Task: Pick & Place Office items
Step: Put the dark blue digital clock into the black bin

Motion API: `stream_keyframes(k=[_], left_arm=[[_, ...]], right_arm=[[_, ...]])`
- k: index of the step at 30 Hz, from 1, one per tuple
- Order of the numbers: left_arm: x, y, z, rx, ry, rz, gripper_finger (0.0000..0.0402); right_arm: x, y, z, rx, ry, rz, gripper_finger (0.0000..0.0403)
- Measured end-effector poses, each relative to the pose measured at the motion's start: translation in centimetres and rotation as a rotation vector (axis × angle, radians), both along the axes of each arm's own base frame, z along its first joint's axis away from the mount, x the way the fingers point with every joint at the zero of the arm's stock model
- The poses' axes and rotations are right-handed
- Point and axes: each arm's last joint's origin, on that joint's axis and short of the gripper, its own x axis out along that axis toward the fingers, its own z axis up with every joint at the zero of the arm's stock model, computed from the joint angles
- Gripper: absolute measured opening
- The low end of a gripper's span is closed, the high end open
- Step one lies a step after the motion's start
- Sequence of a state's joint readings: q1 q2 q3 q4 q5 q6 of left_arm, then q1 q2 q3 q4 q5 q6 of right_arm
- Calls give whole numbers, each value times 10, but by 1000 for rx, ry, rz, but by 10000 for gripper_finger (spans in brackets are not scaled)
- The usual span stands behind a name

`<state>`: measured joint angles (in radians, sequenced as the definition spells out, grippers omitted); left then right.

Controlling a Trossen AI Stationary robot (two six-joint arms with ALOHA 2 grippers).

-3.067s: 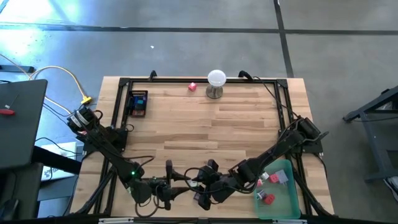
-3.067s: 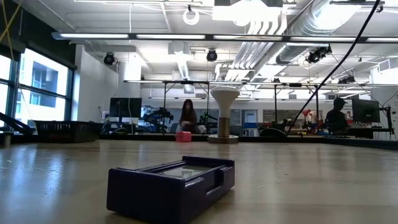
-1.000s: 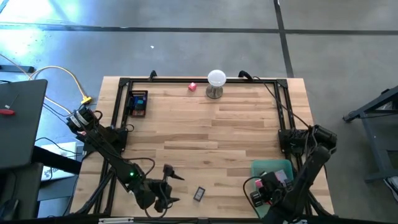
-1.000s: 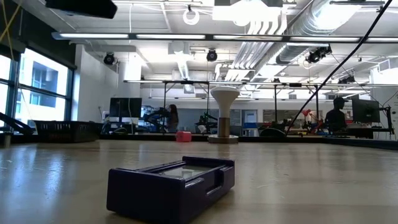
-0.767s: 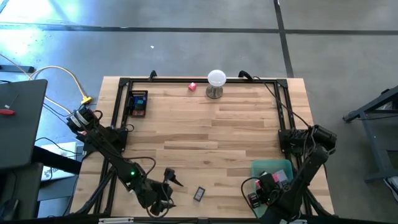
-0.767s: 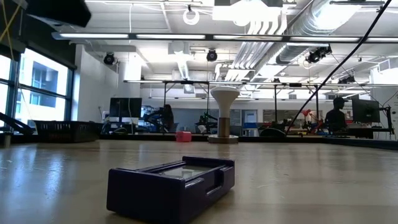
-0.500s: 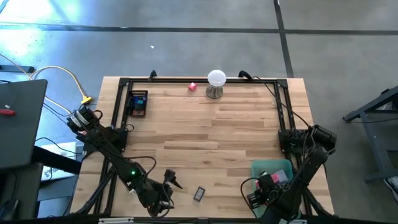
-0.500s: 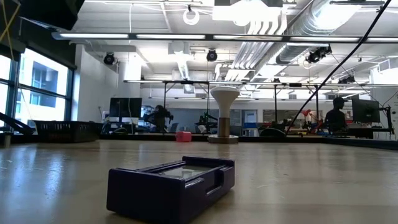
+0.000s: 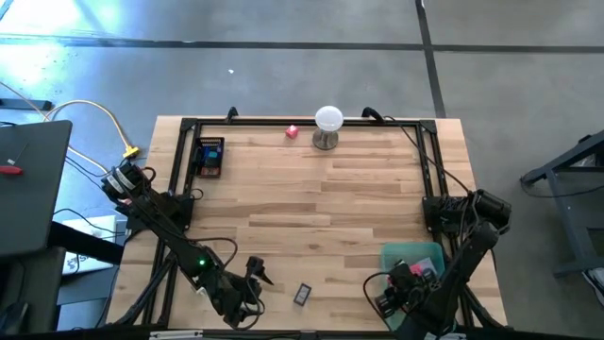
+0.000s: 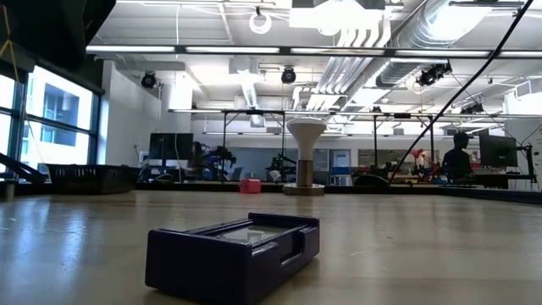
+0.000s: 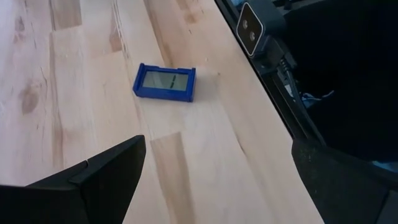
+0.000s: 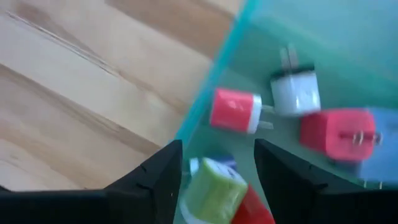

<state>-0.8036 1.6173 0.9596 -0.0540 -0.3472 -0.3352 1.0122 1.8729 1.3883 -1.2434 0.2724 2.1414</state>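
A small blue rectangular item [image 9: 302, 295] [image 11: 165, 82] lies flat on the wood near the table's near edge, dark in the low view [image 10: 233, 254]. My left gripper [image 9: 257, 276] [image 11: 217, 180] hovers open just to its left, fingers wide, nothing between them. My right gripper [image 9: 392, 288] [image 12: 217, 180] is open and points down into the green tray [image 9: 429, 253] at the near right. A green plug-like piece [image 12: 211, 186] shows between its fingertips. Pink [image 12: 235, 110], white [image 12: 296, 91] and red [image 12: 336, 134] pieces lie in the tray.
A pink piece [image 9: 292, 131] [image 10: 249, 185] and a white ball on a metal stand [image 9: 327, 123] sit at the far edge. A dark box holding coloured pieces [image 9: 209, 156] is at the far left. A black frame [image 9: 189, 125] rims the table; bare wood spans the middle.
My left gripper has turned at the wrist while staying over the same spot beside the blue item. My right gripper has moved across from the middle of the near edge and down over the tray.
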Motion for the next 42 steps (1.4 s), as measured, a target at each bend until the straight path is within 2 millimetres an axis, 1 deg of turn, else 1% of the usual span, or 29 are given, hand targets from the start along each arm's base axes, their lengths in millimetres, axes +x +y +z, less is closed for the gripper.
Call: stream_keyframes(k=[6,9,12,15,18,21,25,28,32,34,36,38,42], left_arm=[[0,0,0,-21,12,1,394],[0,0,0,-26,14,3,394],[0,-1,0,-34,18,4,394],[0,-1,0,-54,32,-2,394],[-1,-1,0,-62,42,-15,394],[-1,-2,0,-73,54,-33,394],[-2,-3,-1,-89,72,-62,394],[-2,-4,-1,-106,89,-82,394],[-3,-4,-1,-124,105,-95,394],[-3,-4,-1,-127,114,-104,394],[-4,-4,-2,-128,125,-113,394],[-4,-4,-2,-123,130,-112,394],[-4,-4,-2,-122,132,-112,394]], right_arm=[[5,0,26,-141,-136,113,188],[11,4,38,-220,-226,255,188],[19,8,44,-312,-337,399,188],[31,13,46,-367,-413,504,188],[45,18,47,-333,-438,594,188],[63,20,49,-311,-424,751,188],[90,15,52,-164,-415,906,188],[108,7,54,-54,-429,953,188],[123,-1,58,-70,-480,986,191],[129,-3,60,-86,-507,1005,203],[132,-4,62,-113,-529,1043,226],[135,-3,63,-139,-552,1086,256],[145,2,56,-198,-583,1169,328]])
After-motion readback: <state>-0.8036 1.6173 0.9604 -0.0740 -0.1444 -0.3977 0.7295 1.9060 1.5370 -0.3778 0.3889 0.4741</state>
